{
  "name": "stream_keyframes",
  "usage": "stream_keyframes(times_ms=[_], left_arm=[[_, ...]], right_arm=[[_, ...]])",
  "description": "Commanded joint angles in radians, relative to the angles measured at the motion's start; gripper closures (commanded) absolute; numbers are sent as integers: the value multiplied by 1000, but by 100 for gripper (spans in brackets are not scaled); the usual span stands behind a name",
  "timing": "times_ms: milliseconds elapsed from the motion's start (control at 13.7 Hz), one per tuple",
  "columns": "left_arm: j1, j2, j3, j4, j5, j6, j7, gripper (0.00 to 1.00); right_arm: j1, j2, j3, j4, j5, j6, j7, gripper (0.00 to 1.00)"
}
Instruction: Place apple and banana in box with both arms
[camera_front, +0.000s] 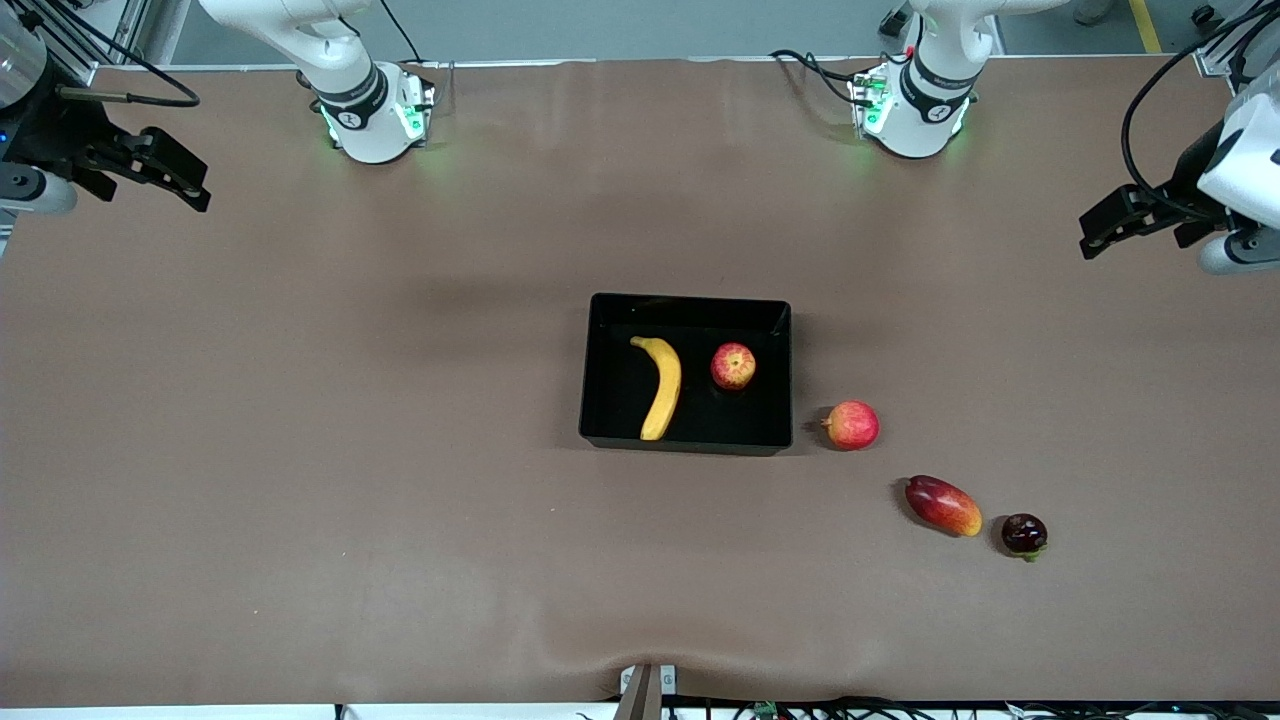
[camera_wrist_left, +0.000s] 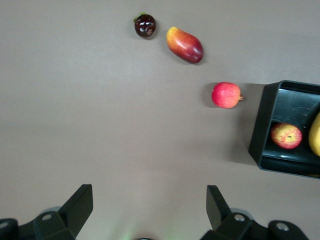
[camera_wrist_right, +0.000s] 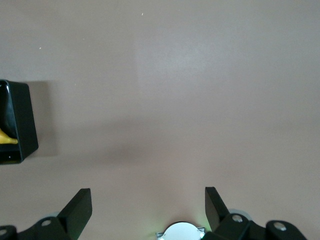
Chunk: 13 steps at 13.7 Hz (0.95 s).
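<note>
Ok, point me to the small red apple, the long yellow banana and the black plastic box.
small red apple (camera_front: 733, 366), front view, on its top.
long yellow banana (camera_front: 664, 390), front view, mid-curve.
shallow black plastic box (camera_front: 690, 304), front view, on its wall nearest the robots.

a robotics lab, by the look of it: two white arm bases bolted along one edge of a wide table under a plain brown cover, green status lights glowing at their feet, loose black cables trailing at the table's edges, grey floor past it.
</note>
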Motion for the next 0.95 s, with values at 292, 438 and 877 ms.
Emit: stream_keyframes(times_ms=[292,438,877], left_arm=[[-3,-62,5,-28,-28,-35,59,0],[-5,-54,9,-14,-25,-35,72,0],[-3,-43,9,6,-14,-36,69,0]], right_arm=[[-171,-14,-6,-13,92,2,-153,0],[-178,-13,-6,-13,94,2,-151,0],[-166,-13,0,-13,94,4,-139,0]])
